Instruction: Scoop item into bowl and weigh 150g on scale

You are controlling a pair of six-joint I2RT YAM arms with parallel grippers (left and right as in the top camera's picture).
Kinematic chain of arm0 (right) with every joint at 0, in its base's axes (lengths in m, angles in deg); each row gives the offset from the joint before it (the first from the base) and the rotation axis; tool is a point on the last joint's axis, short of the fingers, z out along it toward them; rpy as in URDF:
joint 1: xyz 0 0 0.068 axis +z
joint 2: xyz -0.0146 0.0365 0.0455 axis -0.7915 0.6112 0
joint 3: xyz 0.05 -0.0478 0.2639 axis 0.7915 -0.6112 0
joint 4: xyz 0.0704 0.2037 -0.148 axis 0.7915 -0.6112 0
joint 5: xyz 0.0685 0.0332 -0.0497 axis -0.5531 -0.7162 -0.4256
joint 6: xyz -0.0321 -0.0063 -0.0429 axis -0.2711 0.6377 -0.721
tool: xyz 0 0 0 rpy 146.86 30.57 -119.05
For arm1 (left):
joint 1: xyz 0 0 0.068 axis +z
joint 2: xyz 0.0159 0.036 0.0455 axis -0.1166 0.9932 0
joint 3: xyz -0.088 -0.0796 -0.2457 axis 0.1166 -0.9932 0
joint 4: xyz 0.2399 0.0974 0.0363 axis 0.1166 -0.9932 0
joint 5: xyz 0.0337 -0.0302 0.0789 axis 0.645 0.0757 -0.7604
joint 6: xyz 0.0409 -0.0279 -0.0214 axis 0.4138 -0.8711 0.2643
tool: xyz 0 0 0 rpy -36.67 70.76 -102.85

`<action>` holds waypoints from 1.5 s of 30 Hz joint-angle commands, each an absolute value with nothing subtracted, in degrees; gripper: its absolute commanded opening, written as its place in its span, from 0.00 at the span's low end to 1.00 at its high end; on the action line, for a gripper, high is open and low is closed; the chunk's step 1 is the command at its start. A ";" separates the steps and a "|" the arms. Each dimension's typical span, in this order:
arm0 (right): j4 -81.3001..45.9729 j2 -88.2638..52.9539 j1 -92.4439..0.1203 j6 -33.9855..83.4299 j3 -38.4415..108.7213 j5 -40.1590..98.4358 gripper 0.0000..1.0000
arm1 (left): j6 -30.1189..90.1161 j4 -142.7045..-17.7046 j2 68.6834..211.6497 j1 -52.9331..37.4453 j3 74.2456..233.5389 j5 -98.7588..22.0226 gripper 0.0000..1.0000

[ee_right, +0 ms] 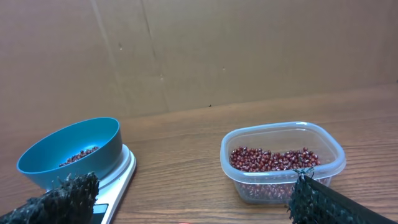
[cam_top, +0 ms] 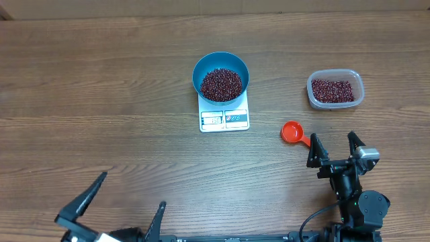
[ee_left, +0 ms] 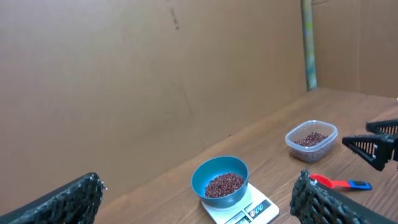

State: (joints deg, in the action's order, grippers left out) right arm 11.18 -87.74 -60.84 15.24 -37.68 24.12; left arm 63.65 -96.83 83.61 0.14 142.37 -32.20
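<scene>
The blue bowl (cam_top: 221, 77) stands on the white scale (cam_top: 224, 118) at mid table, with a heap of dark red-brown beans (cam_top: 221, 84) inside. The same bowl (ee_left: 219, 181) and scale (ee_left: 245, 208) show in the left wrist view, and the bowl (ee_right: 70, 152) again at the left of the right wrist view. More beans (ee_right: 273, 159) lie in a clear tub (cam_top: 335, 89) at the right. My right gripper (cam_top: 333, 149) is open just right of the red scoop (cam_top: 294, 133), holding nothing. At the bottom left, my left gripper (cam_top: 124, 198) is open and empty.
Brown cardboard walls stand behind the table. In the left wrist view the red scoop (ee_left: 329, 182) with its blue handle tip lies on the wood between the scale and the right arm (ee_left: 373, 144).
</scene>
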 commanded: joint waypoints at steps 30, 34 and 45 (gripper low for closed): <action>11.50 -88.24 -60.69 14.84 -38.27 24.71 1.00 | 52.48 -61.88 68.77 -1.09 89.98 -41.60 1.00; 11.48 -88.24 -60.69 14.84 -38.27 24.71 1.00 | 52.48 -59.39 68.77 -1.09 87.34 -42.30 1.00; 11.50 -88.24 -60.69 14.84 -38.24 24.71 1.00 | 52.28 -57.24 68.79 -1.09 84.50 -43.99 1.00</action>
State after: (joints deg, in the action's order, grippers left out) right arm 11.20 -87.74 -60.86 15.24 -37.68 24.10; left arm 53.02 -58.73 69.16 -0.72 86.35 -42.94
